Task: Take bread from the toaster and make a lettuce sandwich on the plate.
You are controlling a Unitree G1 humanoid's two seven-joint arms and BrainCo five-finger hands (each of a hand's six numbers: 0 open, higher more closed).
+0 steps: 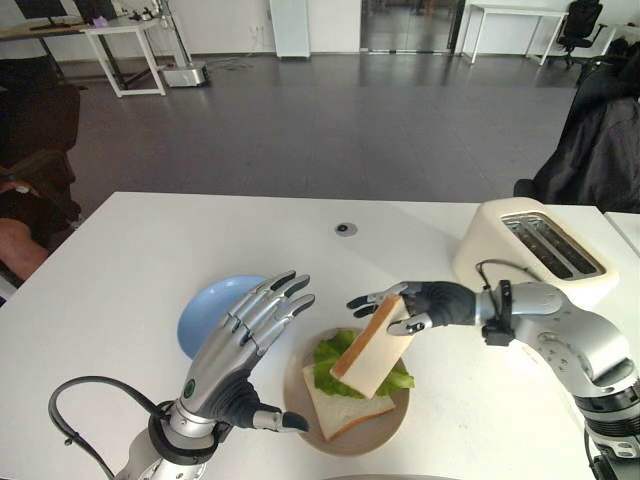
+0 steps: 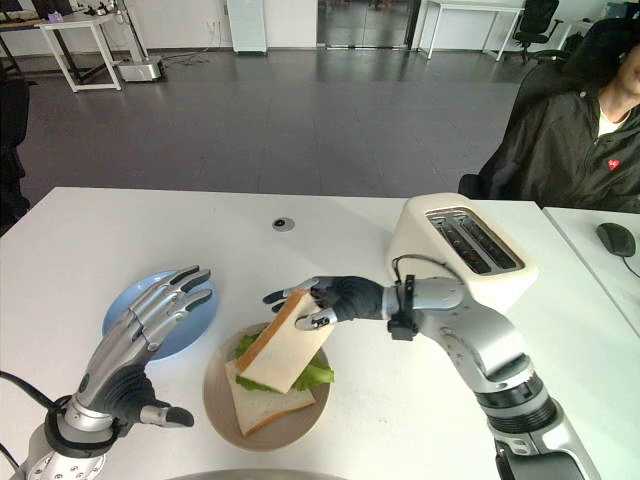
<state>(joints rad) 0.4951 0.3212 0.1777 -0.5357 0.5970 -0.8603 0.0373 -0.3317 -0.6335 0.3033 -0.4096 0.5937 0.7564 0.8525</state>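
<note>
1. Bread slice (image 1: pixel 372 347), tilted, is pinched at its upper end by the right hand (image 1: pixel 430 305), just above the lettuce (image 1: pixel 328 358) and bottom slice (image 1: pixel 335 410) on the plate (image 1: pixel 378 436).
2. The step looks like topping the sandwich. Next, lay the slice flat, square with the one below, then release.
3. The left hand (image 1: pixel 245 340), fingers spread and empty, hovers beside the plate near a blue dish (image 1: pixel 200 320). The toaster (image 1: pixel 500 245) stands off to the right on the tabletop (image 1: pixel 120 270), out of the way.
</note>
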